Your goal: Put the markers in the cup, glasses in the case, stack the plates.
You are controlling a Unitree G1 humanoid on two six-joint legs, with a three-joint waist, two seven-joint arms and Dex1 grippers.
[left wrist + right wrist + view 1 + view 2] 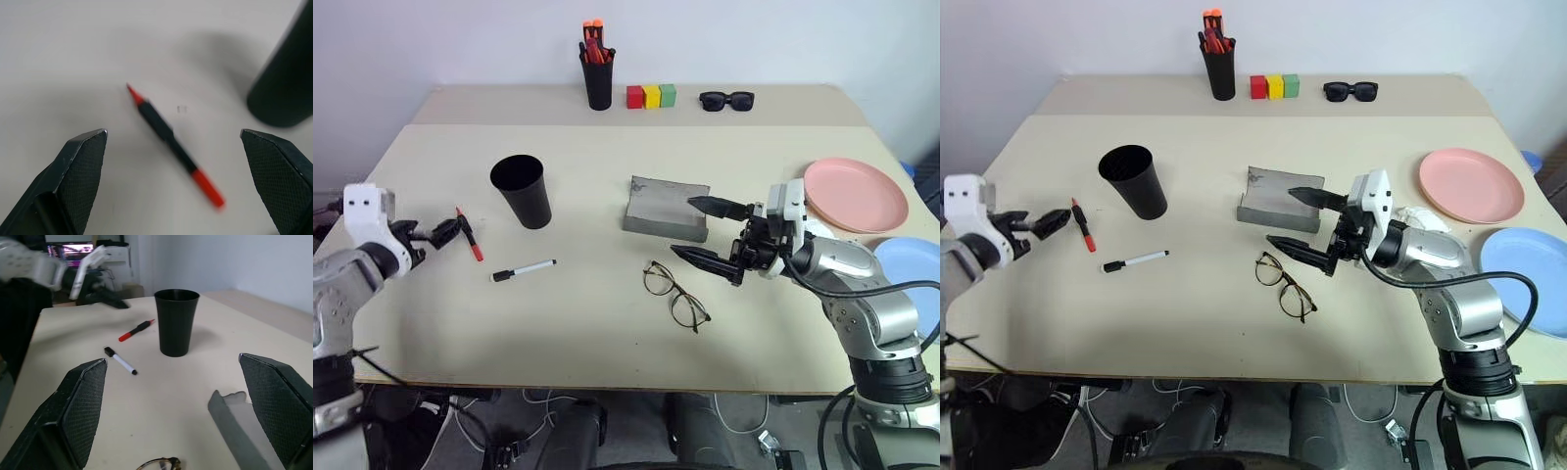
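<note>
The red-tipped marker point(468, 235) lies left of the black cup point(522, 191), and my open left gripper point(438, 238) stands just left of it, fingers empty. In the left wrist view this marker point(171, 144) lies between the spread fingers. The white marker point(524, 269) lies in front of the cup. The wire-framed glasses point(675, 294) rest in front of the open grey case point(666, 208). My right gripper point(700, 231) hovers open between the case and the glasses, holding nothing. The pink plate point(855, 194) and the blue plate point(913, 284) lie apart at the right.
Along the back edge stand a slim black holder with orange pens point(597, 73), three coloured blocks point(651, 96) and black sunglasses point(726, 100). The blue plate reaches the table's right edge.
</note>
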